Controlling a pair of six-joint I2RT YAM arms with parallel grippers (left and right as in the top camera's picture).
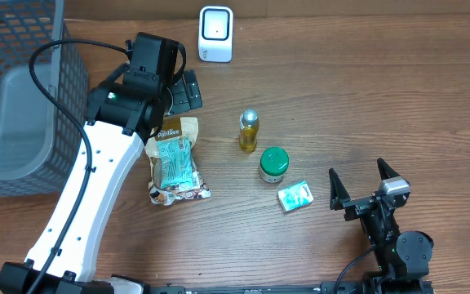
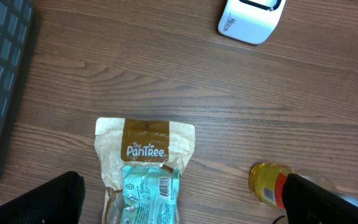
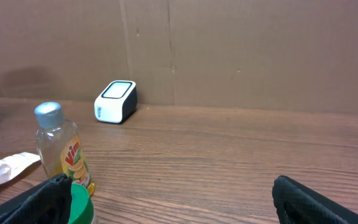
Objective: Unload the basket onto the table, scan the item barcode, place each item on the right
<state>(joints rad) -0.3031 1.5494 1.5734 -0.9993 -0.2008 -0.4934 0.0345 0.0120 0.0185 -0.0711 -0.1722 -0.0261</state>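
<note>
My left fingers [image 2: 48, 199], wide open and empty, hang just over the Pantree pouch [image 2: 145, 180]. Its long axis runs roughly toward the scanner [image 2: 250, 18]. My right fingers [image 1: 337, 189], also open, are well apart.

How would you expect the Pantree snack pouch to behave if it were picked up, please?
The Pantree snack pouch looks crinkled and lies flat on the table, so it is probably floppy and would sag from an edge grip. Being flat, it should not roll.

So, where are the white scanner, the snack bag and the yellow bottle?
white scanner [image 1: 215, 29]: overhead view, on its top face.
snack bag [image 2: 145, 146]: left wrist view, on its brown label.
yellow bottle [image 3: 68, 158]: right wrist view, on its printed label.
</note>
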